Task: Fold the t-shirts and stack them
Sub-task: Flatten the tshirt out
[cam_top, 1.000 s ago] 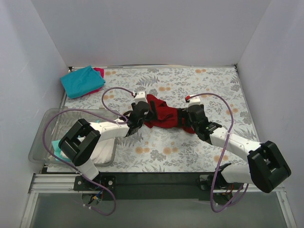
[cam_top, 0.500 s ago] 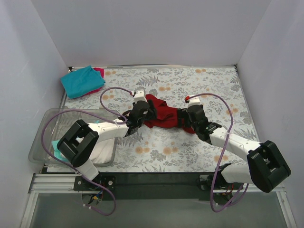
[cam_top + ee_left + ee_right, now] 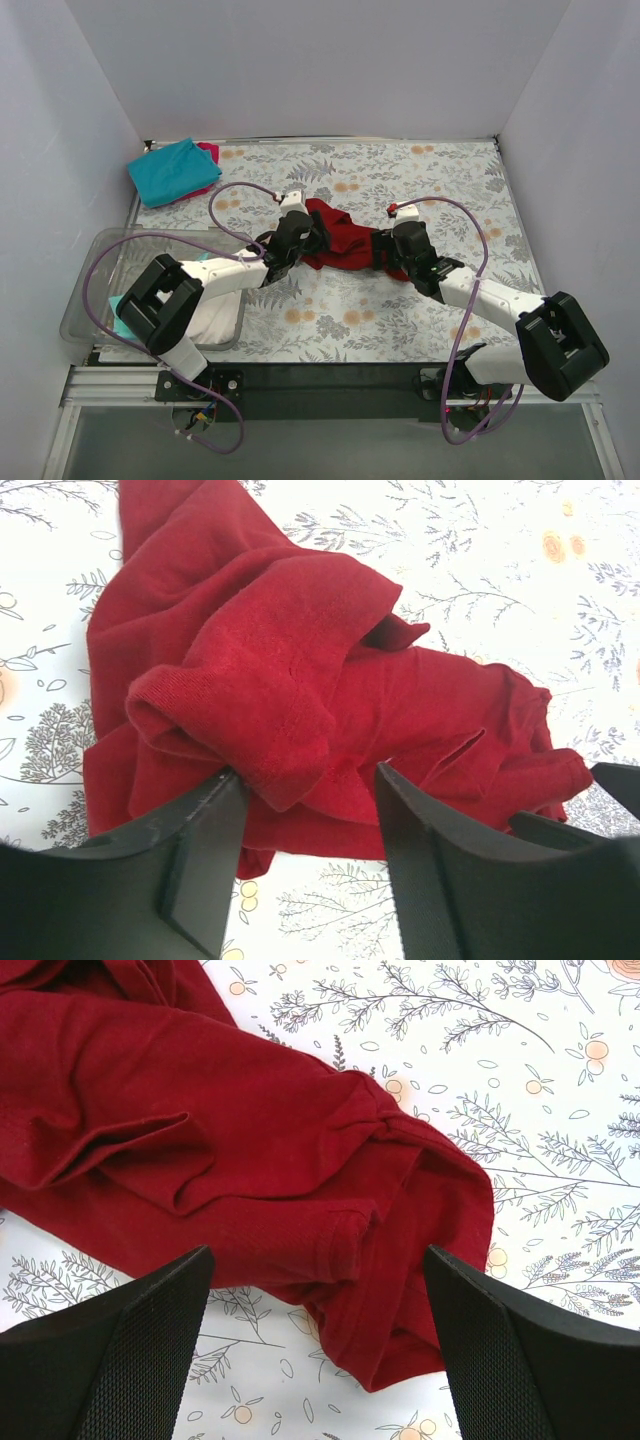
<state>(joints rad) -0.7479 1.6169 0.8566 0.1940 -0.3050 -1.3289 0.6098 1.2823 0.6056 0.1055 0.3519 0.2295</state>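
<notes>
Red t-shirt (image 3: 345, 240) between left hand (image 3: 305, 780) and right hand (image 3: 318, 1260)

The table (image 3: 420, 180) carries a white cover printed with grey leaf sprigs and orange blossoms; the same print fills the background of both wrist views. A clear plastic bin (image 3: 80, 300) sits on the table's left side, close to the near edge. Plain pale walls enclose the work area on three sides: back wall (image 3: 320, 70), left wall (image 3: 50, 150), right wall (image 3: 590, 150). A black bar (image 3: 330, 375) runs along the near edge, with a metal rail (image 3: 100, 385) at its left end.
</notes>
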